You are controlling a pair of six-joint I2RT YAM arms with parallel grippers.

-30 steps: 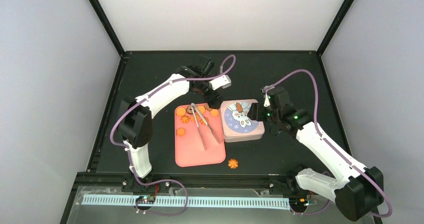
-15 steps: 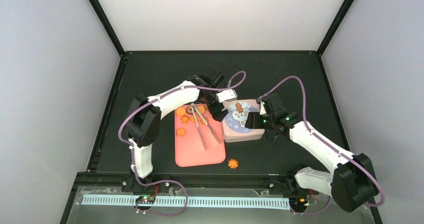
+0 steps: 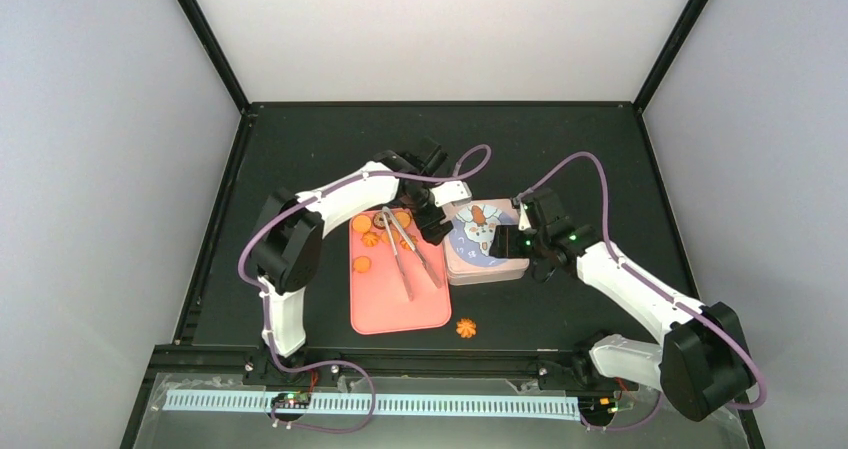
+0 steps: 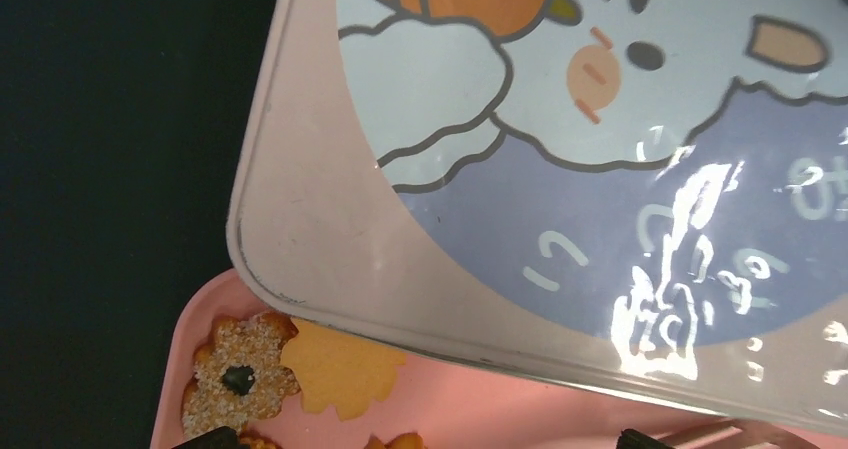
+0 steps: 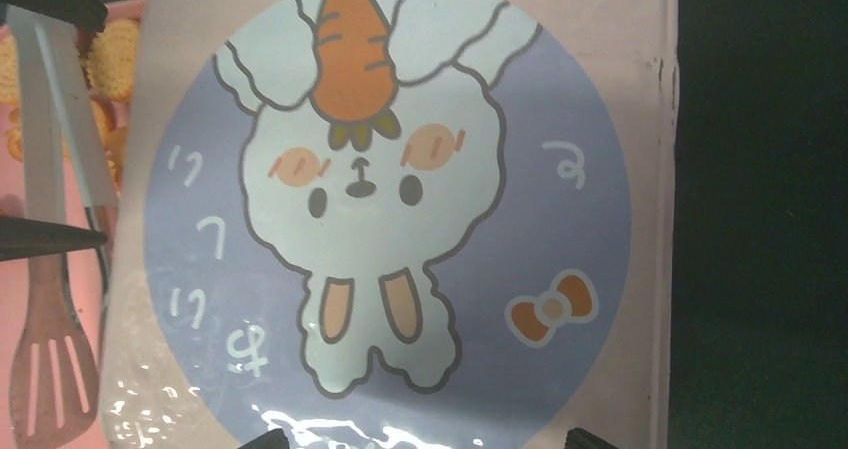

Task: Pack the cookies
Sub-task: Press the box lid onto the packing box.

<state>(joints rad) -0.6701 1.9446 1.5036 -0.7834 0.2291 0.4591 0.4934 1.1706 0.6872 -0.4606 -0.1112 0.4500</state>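
Several orange cookies (image 3: 364, 226) lie at the far end of the pink tray (image 3: 395, 309); one flower cookie (image 3: 466, 327) lies on the table just right of the tray's front corner. The square tin (image 3: 490, 259) beside the tray is closed by a lid with a rabbit picture. My left gripper (image 3: 437, 225) is open at the tin's left edge; its view shows the lid (image 4: 560, 169), a sugared flower cookie (image 4: 237, 377) and a plain one (image 4: 340, 369). My right gripper (image 3: 513, 239) is open just above the lid's right half (image 5: 400, 199).
Metal tongs (image 3: 410, 254) lie lengthwise on the tray, and show at the left of the right wrist view (image 5: 60, 169). The black table (image 3: 560, 149) is walled on three sides. Both arms meet over the tin.
My left gripper moved from behind the tray forward and right to the tin's left edge. My right gripper stayed over the tin. Both have been nearly still in the last half second.
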